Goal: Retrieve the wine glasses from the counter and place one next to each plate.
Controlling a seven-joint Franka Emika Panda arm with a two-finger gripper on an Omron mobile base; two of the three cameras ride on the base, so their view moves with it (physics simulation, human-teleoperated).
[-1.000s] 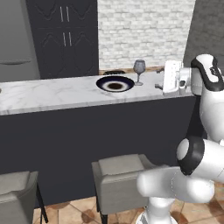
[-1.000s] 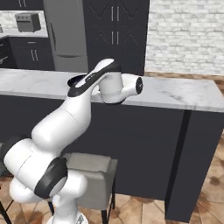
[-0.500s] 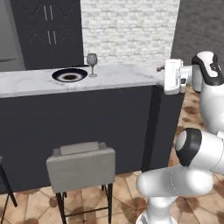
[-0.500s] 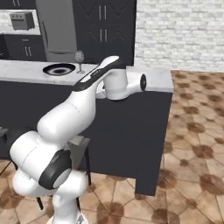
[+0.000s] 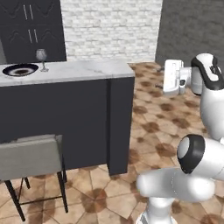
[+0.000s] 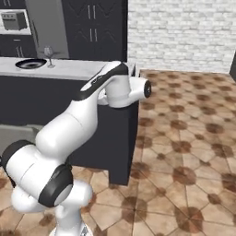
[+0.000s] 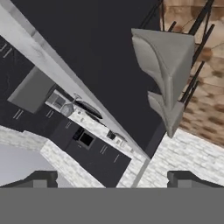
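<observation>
Left base view: wine glass [image 5: 41, 58] beside plate [image 5: 20, 69]; stool [image 5: 31, 158] below counter [image 5: 83, 70]

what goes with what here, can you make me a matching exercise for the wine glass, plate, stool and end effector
Things:
1. wine glass
2. plate
3. stool
4. end effector

Descriptions:
A. grey seat on dark legs, on the floor in front of the counter
B. open, holding nothing
C. standing upright just beside the plate
D. flat, dark-rimmed, on the marble top

Pairs: 1-C, 2-D, 3-A, 4-B
</observation>
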